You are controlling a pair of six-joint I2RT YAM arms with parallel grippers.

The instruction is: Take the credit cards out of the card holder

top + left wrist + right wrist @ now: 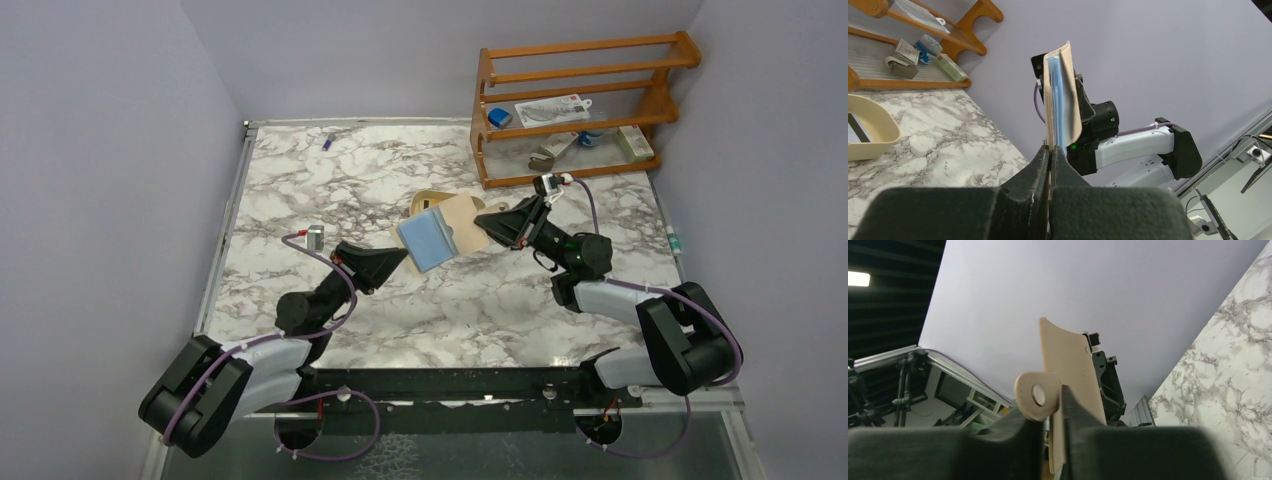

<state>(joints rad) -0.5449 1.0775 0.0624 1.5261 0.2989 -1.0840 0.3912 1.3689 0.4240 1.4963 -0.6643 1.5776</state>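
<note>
Left pincer and right pincer clamp opposite edges of the card holder — light blue card sleeves inside — above the open marble table.

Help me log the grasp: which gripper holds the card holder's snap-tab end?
The right gripper: the round snap tab sits at its fingers. The left gripper pinches the opposite end of the card holder, where the light blue sleeves show.

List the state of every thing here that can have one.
card holder: partly open, lifted off the table between both grippers
light blue sleeves: showing inside the card holder
left gripper: shut on the card holder's edge
right gripper: shut on the card holder's other flap
</note>
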